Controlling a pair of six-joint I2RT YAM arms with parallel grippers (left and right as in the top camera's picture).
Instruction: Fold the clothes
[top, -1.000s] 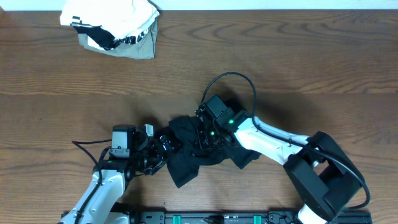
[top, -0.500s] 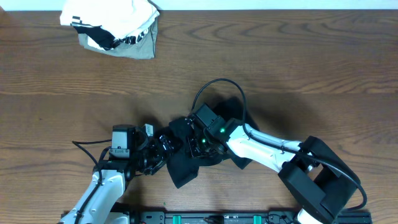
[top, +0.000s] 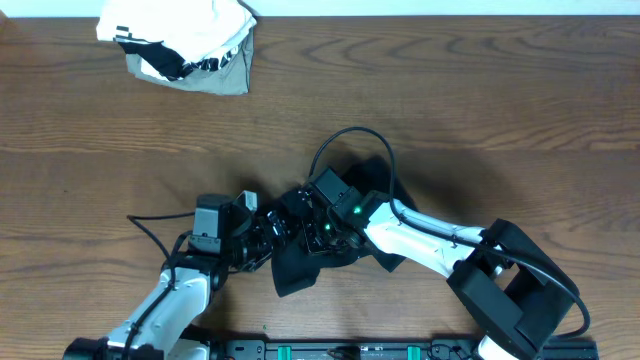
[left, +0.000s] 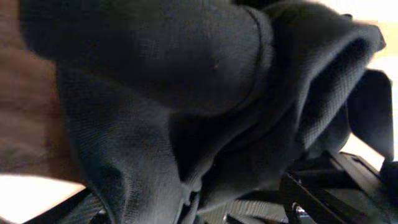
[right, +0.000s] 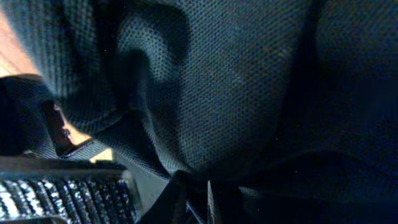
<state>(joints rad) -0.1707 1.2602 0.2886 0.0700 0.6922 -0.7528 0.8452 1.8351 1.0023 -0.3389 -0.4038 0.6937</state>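
The clothes (top: 297, 272) are one black garment bunched up at the front middle of the table. My left gripper (top: 268, 232) is pushed into its left side. In the left wrist view the black fabric (left: 186, 74) fills the frame and hangs between the widely spread fingers, so the gripper (left: 199, 208) is open. My right gripper (top: 318, 228) is on top of the heap, just right of the left one. In the right wrist view the knit cloth (right: 249, 81) covers everything, and a fold is pinched at the gripper (right: 208, 199), which is shut on it.
A white-and-grey bundle with striped trim (top: 180, 45) lies at the back left corner. Bare wooden table (top: 480, 100) stretches behind and to the right. The right arm's black base (top: 520, 295) and a black rail (top: 350, 351) stand at the front edge.
My right gripper moved a little toward the front edge and closed a little more. My left arm then moved right and up into the heap, its jaws still wide.
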